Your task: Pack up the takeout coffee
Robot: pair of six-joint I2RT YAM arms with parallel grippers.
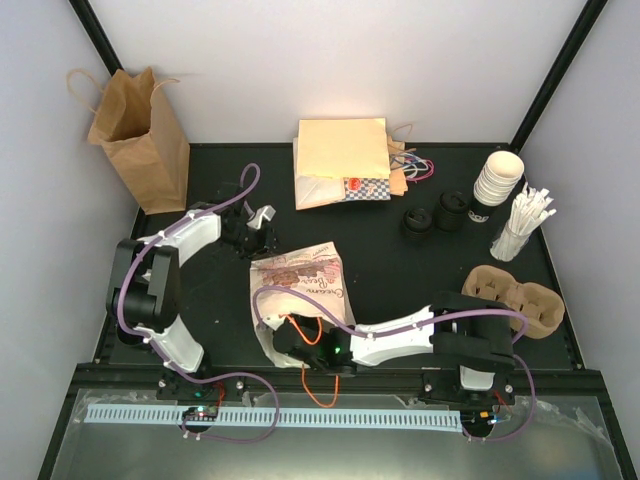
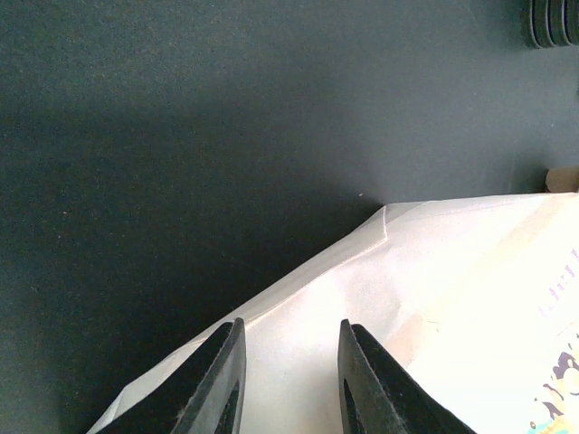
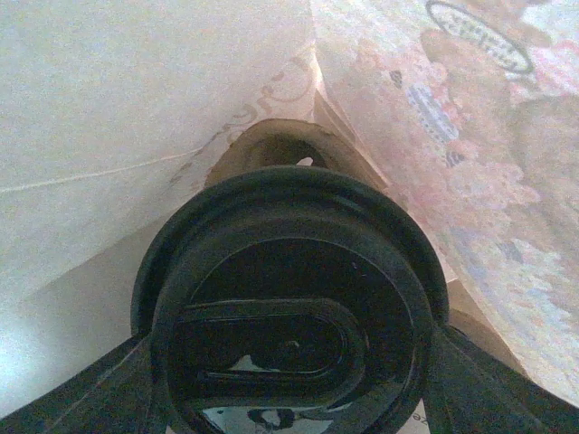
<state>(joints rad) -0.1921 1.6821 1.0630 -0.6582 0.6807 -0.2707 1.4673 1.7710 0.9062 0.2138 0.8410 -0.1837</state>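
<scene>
Coffee [image 3: 289, 307], black lid up, sits clamped between the right gripper's [image 3: 289, 398] fingers inside the printed bag [image 1: 300, 280] lying on the table [image 2: 181, 136] near the arm bases. At the bag's far edge, the left gripper's [image 2: 289, 362] fingers stand narrowly apart over white paper; whether they pinch it cannot be told. Stacked cups [image 1: 497, 180] stand far right.

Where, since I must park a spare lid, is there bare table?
Bare table lies between the printed bag and the cup carrier, and between the brown paper bag and the yellow bag stack. Crowded far right: black lids, stacked cups, straws.
</scene>
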